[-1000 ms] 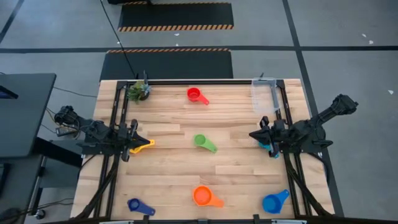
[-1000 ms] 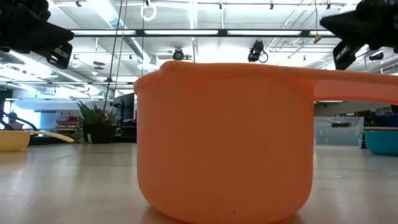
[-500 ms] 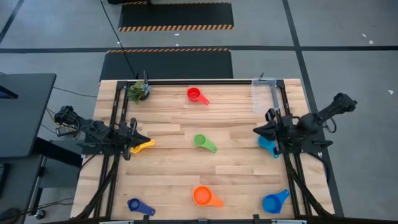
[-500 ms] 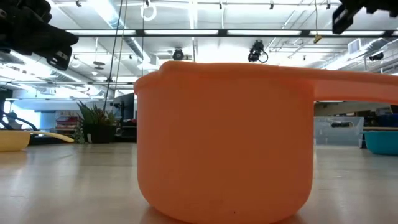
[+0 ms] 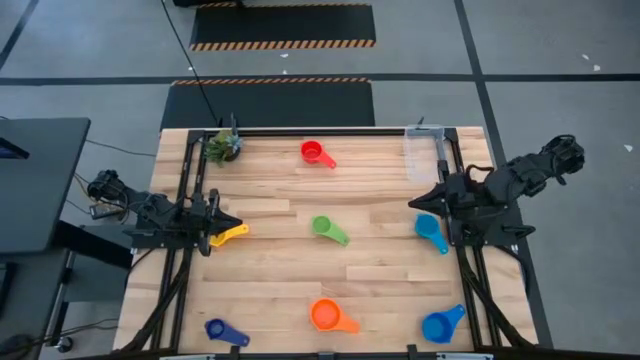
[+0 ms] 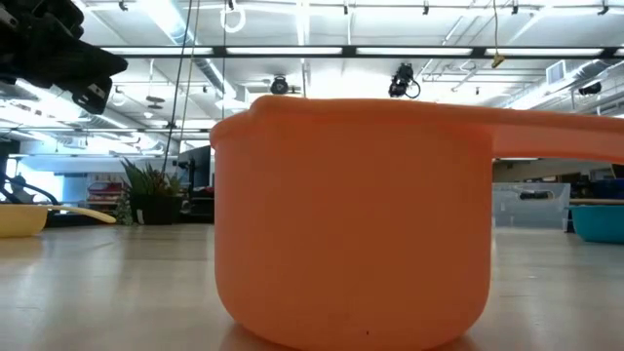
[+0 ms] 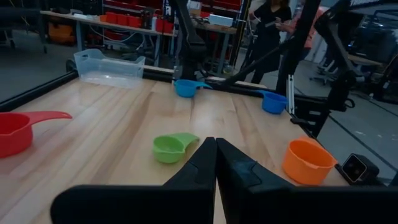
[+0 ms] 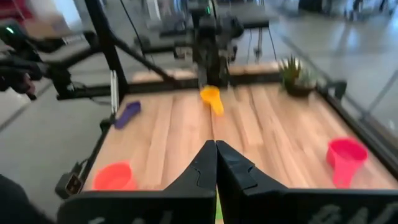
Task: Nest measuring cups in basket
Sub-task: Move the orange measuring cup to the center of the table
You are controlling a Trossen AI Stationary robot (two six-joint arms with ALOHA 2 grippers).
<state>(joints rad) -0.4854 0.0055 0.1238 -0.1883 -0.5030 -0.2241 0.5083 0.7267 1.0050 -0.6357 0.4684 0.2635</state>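
While both grippers stay closed and hold nothing, the right gripper (image 5: 416, 205) hangs just above the light blue cup (image 5: 430, 231), near the clear basket (image 5: 423, 152); the left gripper (image 5: 232, 226) hangs over the yellow cup (image 5: 230, 234).

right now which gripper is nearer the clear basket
Right. The right gripper is just in front of the basket; the left gripper sits across the table by the yellow cup.

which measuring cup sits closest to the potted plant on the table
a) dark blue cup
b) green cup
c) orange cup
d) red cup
d: in the high view the red cup lies along the same far edge of the table as the potted plant, while the green cup sits mid-table and the orange cup and dark blue cup lie at the near edge.
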